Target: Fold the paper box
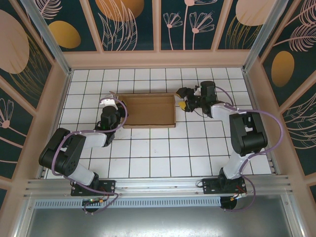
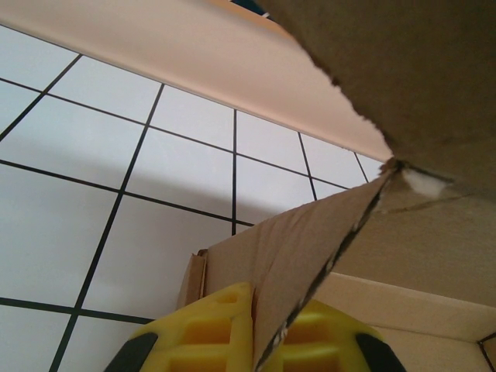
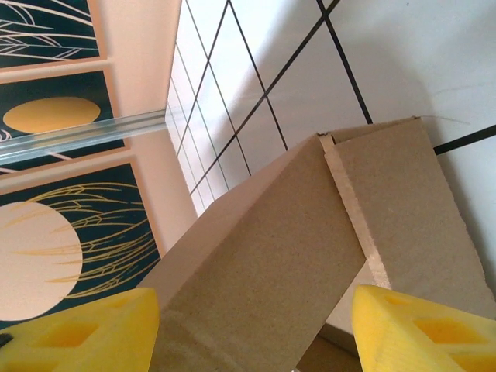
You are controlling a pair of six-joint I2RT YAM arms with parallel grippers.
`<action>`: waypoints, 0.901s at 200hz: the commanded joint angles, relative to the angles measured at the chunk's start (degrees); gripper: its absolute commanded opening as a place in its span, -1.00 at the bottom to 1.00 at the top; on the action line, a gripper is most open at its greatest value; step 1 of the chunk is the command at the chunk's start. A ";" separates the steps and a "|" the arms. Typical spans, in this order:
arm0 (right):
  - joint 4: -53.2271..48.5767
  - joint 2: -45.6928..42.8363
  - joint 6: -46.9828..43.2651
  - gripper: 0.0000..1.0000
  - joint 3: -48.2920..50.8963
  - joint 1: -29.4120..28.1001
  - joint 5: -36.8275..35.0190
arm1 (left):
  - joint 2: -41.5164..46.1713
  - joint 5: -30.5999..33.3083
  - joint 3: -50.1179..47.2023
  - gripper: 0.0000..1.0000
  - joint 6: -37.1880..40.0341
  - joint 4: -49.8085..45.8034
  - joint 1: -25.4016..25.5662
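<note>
The paper box (image 1: pixel 148 111) is a shallow brown cardboard tray lying at the middle back of the tiled table. At its left end my left gripper (image 1: pixel 110 105) is shut on a thin upright flap (image 2: pixel 310 248). In the left wrist view that flap's edge runs between the yellow fingers of the left gripper (image 2: pixel 260 306). At the box's right end my right gripper (image 1: pixel 184 102) stands open. In the right wrist view a broad flap (image 3: pixel 263 248) spans the gap of the right gripper (image 3: pixel 256 310). A gap shows beside its right finger (image 3: pixel 411 325).
The white tiled table (image 1: pixel 163 153) is walled by a peach frame (image 1: pixel 158 59) with dark patterned panels at the back and sides. A metal rail (image 1: pixel 158 185) runs along the near edge, with both arm bases bolted to it.
</note>
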State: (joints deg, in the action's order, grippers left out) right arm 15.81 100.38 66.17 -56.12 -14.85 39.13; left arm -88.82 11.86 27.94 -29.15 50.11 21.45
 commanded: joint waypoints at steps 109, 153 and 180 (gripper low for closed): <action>5.10 1.06 2.97 0.35 -0.74 -0.31 1.87 | -2.07 0.84 -2.54 -1.00 0.68 -12.84 0.13; 6.01 -0.19 2.99 0.35 0.38 2.32 2.74 | -1.21 0.65 -3.07 -1.00 0.75 -12.06 0.10; 6.48 0.02 2.94 0.40 -0.28 2.11 2.71 | -0.52 0.15 -3.48 -1.00 0.76 -11.27 0.11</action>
State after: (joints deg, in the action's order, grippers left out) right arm 20.38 102.48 70.46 -56.47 -12.36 40.45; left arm -88.64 13.96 27.38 -28.71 49.04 21.23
